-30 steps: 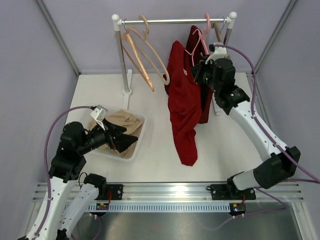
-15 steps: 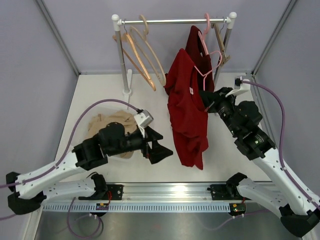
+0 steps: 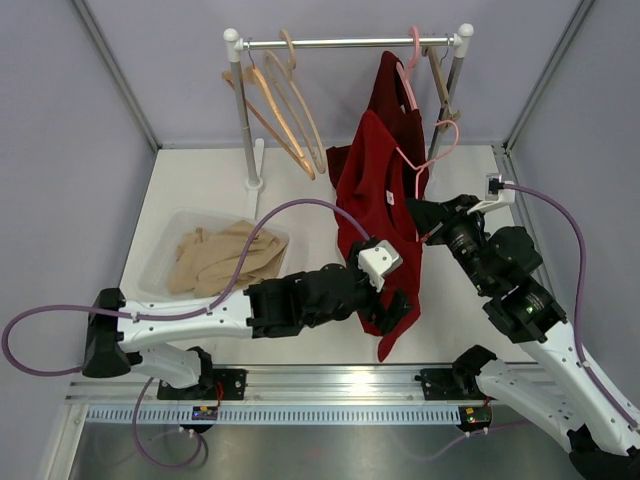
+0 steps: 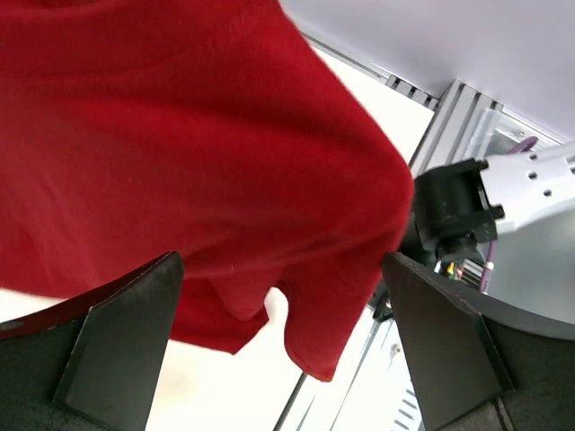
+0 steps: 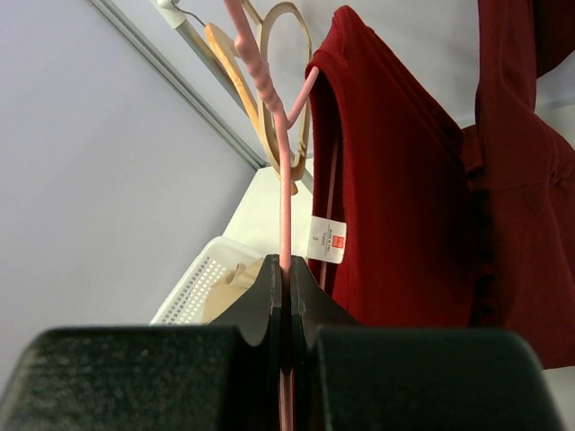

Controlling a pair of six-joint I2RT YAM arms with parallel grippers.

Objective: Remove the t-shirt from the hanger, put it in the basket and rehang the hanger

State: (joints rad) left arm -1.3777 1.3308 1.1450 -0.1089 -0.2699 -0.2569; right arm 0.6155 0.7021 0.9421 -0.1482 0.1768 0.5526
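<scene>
Two robot arms meet at a red fabric t-shirt [image 3: 372, 190] that hangs over the middle of the white table [image 3: 200, 170], in front of a metal clothes rack [image 3: 345, 43]. The right gripper [image 5: 286, 283] is clenched on the thin stem of a pink plastic hanger [image 5: 286, 180], which is pinched tight between its two black fingers. The hanger's hook sits below the rail. The shirt drapes from the hanger, collar up, with a small white label [image 5: 326, 241] showing at the neck. The left gripper [image 4: 287, 359], on an arm stretched across from the left side, sits at the shirt's lower hem, jaws spread wide and holding nothing. From the wrist view the red cloth hangs above and between the dark fingers [image 4: 117, 350]; whether it touches them cannot be told. A second, dark red garment [image 3: 388, 85] hangs from the rail on another pink hanger [image 3: 411, 45]. Several pale wooden hangers [image 3: 285, 105] hang at the rail's left end. A white plastic basket [image 3: 158, 250] near the table's left edge holds crumpled beige cloth [image 3: 220, 255].
</scene>
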